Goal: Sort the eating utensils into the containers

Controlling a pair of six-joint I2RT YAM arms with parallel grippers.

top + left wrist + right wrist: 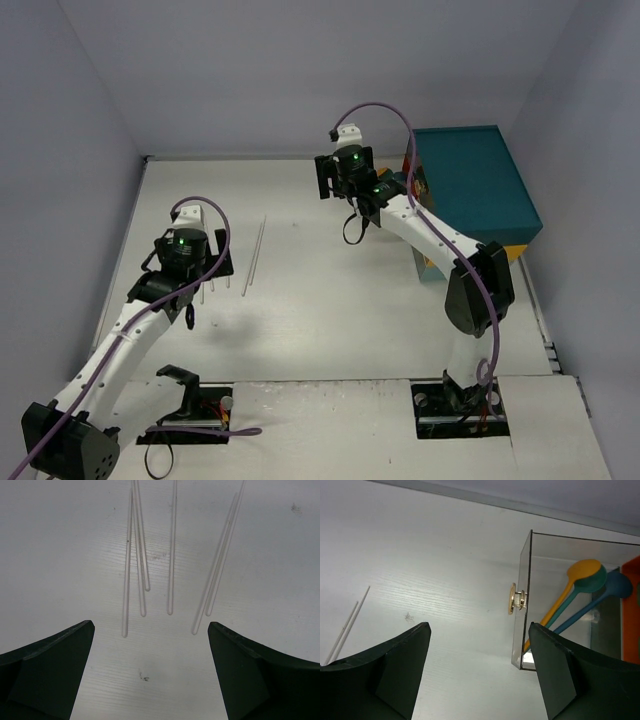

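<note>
A large teal chest (470, 185) with a yellow band stands at the white table's (330, 320) far right, near the grey wall (600, 150).

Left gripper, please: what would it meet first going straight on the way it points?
The left gripper, open, would likely meet the near ends of the clear sticks on the table; depth is unclear.

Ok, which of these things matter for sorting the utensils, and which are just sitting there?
Part of the job:
- clear drawer box
- orange spoon, teal spoon and blue spoon inside it
- clear thin sticks on the table, probably utensils

Just lying about:
- teal chest
</note>
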